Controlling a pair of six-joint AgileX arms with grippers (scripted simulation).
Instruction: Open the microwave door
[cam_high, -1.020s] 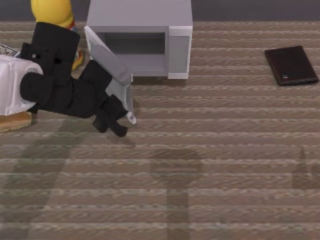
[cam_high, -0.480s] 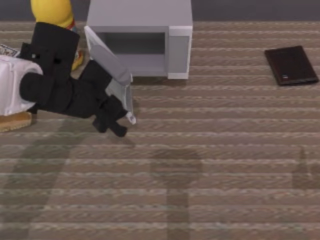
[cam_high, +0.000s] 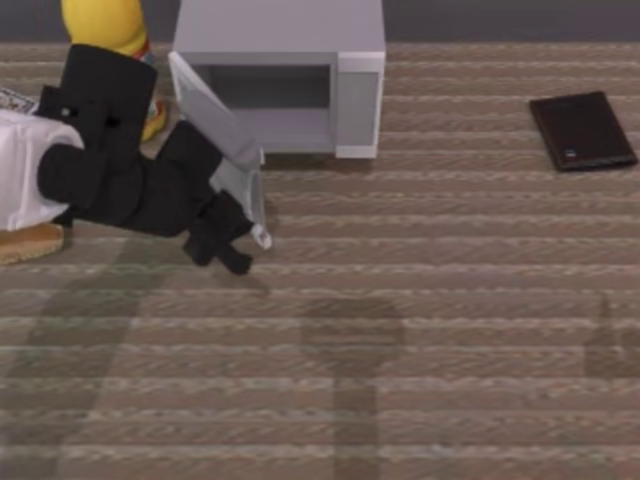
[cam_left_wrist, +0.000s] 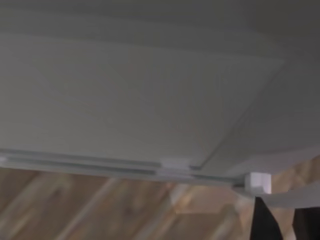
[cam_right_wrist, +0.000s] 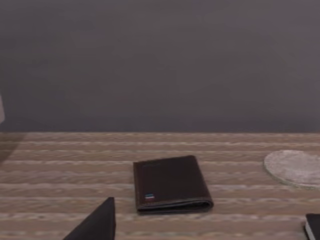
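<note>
The light-grey microwave (cam_high: 280, 25) stands at the back centre, its grey control strip on the right side. The microwave door (cam_high: 215, 120) is swung open toward the front left, and the cavity shows behind it. My left gripper (cam_high: 240, 250) is at the door's free end, shut on the white handle edge (cam_high: 262, 237). The left wrist view shows the door's window panel (cam_left_wrist: 125, 100) close up, with the black fingers (cam_left_wrist: 262, 222) pinching a grey strip below the white handle block (cam_left_wrist: 260, 182). Of my right gripper only one black fingertip (cam_right_wrist: 102, 222) shows, with nothing held.
A dark wallet-like slab (cam_high: 582, 130) lies at the back right, also in the right wrist view as the slab (cam_right_wrist: 170, 184), with a pale round disc (cam_right_wrist: 292, 167) near it. A yellow object (cam_high: 105, 20), a white object (cam_high: 20, 170) and a tan disc (cam_high: 30, 242) crowd the left edge.
</note>
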